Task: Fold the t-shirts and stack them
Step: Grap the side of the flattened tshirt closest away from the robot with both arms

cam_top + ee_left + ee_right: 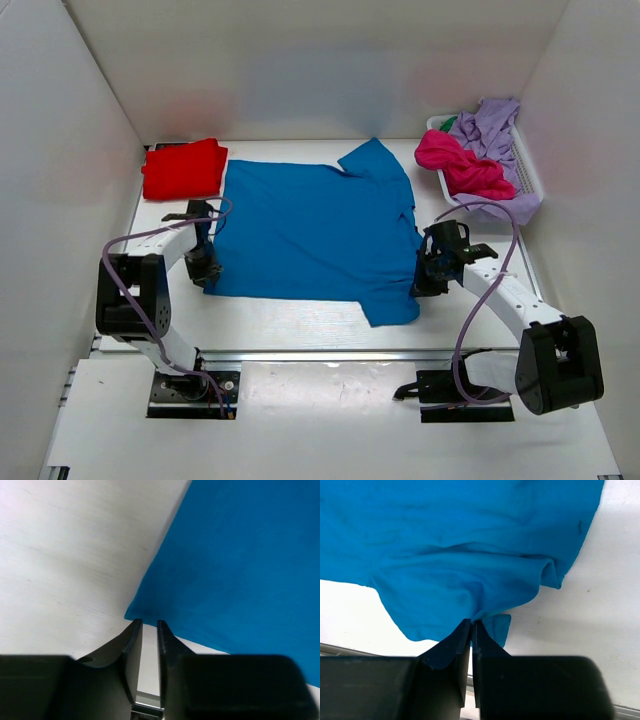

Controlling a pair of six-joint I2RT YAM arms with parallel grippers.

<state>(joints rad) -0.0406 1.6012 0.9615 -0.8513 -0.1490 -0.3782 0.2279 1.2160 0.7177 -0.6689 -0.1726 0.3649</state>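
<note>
A blue t-shirt (310,230) lies spread flat in the middle of a white table (290,320), with one sleeve pointing far and another near right. A folded red t-shirt (183,168) sits at the far left corner. At the far right, a white basket (527,172) holds a crumpled pink t-shirt (460,165) and a lilac t-shirt (495,125). The left gripper (147,623) sits low at the blue shirt's near left corner, its fingers a narrow slit apart with only table showing between them. The right gripper (472,622) is pinched closed on a bunched fold of blue cloth by the near right sleeve.
</note>
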